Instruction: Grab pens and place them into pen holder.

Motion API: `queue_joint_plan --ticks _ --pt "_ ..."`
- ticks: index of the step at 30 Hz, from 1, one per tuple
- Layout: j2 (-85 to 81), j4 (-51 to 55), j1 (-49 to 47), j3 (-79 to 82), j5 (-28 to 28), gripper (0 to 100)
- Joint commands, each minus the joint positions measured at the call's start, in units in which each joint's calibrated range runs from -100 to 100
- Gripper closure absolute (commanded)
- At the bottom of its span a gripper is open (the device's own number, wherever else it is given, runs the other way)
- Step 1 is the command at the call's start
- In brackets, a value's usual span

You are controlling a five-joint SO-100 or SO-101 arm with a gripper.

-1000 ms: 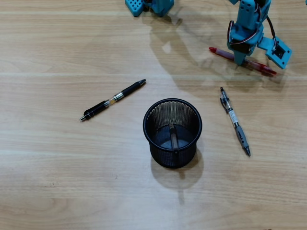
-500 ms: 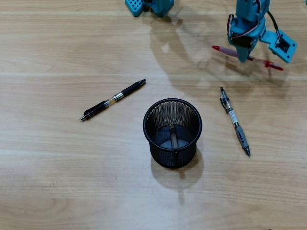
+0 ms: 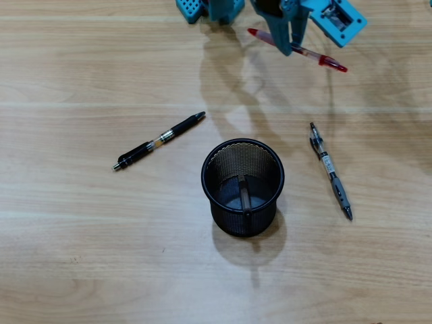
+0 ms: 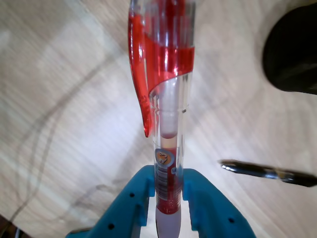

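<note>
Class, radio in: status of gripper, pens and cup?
Gripper shut on red pen, lifted. Cup holds one pen; two lie on table. Nothing in the way.

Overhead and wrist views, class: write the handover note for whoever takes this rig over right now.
Gripper: shut on the red pen, held off the table near the top edge.
Pen holder: centre of table, one pen already inside.
Black pen with yellow band: lying left of the holder.
Grey-and-clear pen: lying right of it.
Left: drop the red pen in, then the other two.
</note>
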Motion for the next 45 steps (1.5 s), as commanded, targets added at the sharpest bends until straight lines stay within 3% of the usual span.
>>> queue_joint_plan --ticks 1,6,12,20,30,35,45 --pt "-11.5 -1.4 8.8 2.1 2.6 98" --pt "-20.1 -11.5 14.8 9.4 2.8 98" --pt "-24.4 -32.3 17.2 19.9 2.2 98" --pt "-24.2 -61.8 17.1 32.2 -6.6 98" --pt "-17.1 -92.2 20.1 35.7 -9.0 98" --pt "-8.4 -99.9 22.0 31.7 -12.0 98" --pt "0.6 -100.3 24.7 30.7 -12.8 98"
